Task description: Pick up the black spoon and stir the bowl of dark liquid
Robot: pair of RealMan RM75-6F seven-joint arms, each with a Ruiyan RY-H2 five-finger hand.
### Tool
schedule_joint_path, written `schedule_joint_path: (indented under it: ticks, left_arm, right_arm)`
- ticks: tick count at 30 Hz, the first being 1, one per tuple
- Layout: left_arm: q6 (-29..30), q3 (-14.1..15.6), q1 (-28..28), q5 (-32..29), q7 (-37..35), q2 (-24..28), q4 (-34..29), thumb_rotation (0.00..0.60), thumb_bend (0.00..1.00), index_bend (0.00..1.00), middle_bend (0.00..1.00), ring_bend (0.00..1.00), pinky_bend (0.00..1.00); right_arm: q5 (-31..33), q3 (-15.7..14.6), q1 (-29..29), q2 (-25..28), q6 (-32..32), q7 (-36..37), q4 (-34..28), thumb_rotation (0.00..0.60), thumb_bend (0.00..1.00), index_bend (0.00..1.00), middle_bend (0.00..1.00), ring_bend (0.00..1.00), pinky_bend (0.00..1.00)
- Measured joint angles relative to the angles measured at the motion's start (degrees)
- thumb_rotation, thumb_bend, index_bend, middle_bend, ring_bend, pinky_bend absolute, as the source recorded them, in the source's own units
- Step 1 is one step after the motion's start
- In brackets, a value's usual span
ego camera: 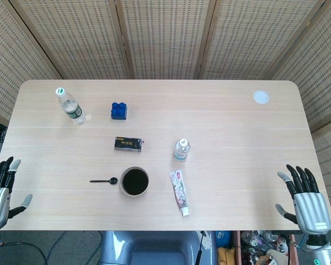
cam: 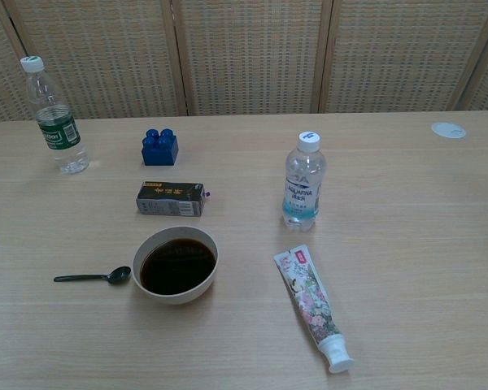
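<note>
Setup: light wooden table (ego camera: 237,182), woven screen panels (ego camera: 165,38) behind it.

Task items: small black plastic spoon (ego camera: 103,180) lies flat on the table near the front edge, bowl end pointing toward, and just beside, the left side of the round pale bowl of dark liquid (ego camera: 134,181). Chest view agrees: spoon (cam: 93,277) with its handle running left, its bowl end close to the bowl's (cam: 176,265) rim; contact between them cannot be told. Nothing holds the spoon.

Hands: left hand (ego camera: 1,187) sits at the table's front left edge, fingers spread apart, holding nothing, well apart from the spoon. Right hand (ego camera: 303,196) sits at the front right edge, fingers likewise spread, holding nothing. Neither hand shows in the chest view.

Other items: black rectangular box with gold print (ego camera: 127,144) just behind the bowl. Blue toy building block (ego camera: 118,110) further back. Clear plastic water bottle with green label (ego camera: 70,106) stands upright at back left. Smaller clear bottle with blue label and white cap (ego camera: 181,149) stands upright right of the box. Floral-printed tube with white cap (ego camera: 179,191) lies flat just right of the bowl, cap toward the front edge. White round disc (ego camera: 261,97) lies at back right.
</note>
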Motion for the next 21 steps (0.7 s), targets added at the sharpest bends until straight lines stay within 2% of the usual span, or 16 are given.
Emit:
schedule_joint_path:
  ticks: [21]
  left_arm:
    - [-2.1, -0.2, -0.8, -0.7, 0.0, 0.1, -0.2, 0.600, 0.28, 0.00, 0.00, 0.00, 0.00]
  right_arm:
    - [0.2, 0.0, -0.2, -0.3, -0.2, 0.7, 0.6, 0.600, 0.20, 0.23, 0.14, 0.01, 0.01]
